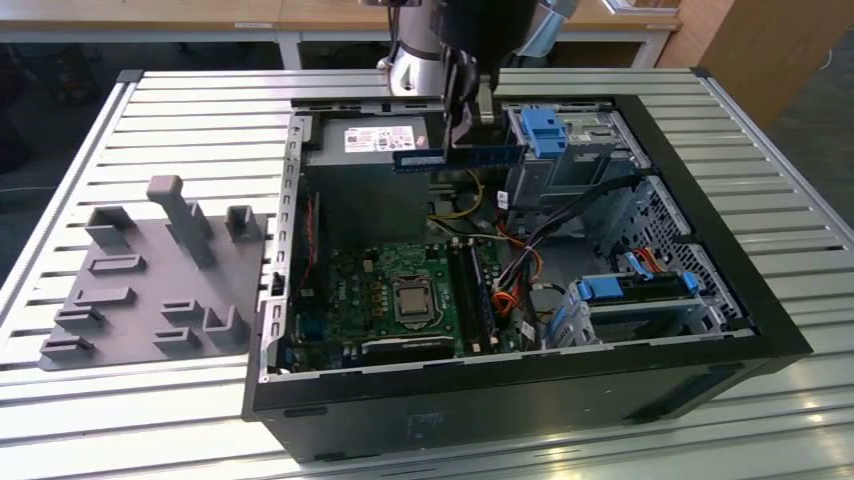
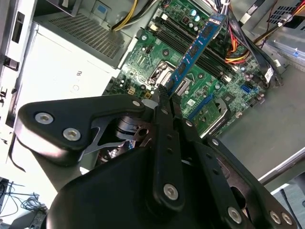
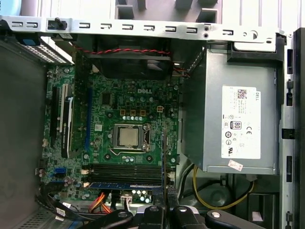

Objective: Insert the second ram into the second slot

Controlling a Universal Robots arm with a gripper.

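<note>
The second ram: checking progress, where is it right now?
In the exterior view, the second ram is clamped in the gripper, held in the air over the open computer case, by the grey power supply.

The open computer case (image 1: 534,400) stood on the slatted table (image 1: 160,110); the holder tray (image 1: 147,290) lay beside it on the exterior view's left. Inside, the motherboard (image 1: 360,290) lay flat on the case floor; the power supply (image 1: 367,145) sat beyond it at the far end; the drive cages (image 1: 567,150) stood along the exterior view's right. The second ram (image 1: 461,157) hung level in the gripper (image 1: 463,143) above the interior, apart from the memory slots (image 3: 126,171).
</note>
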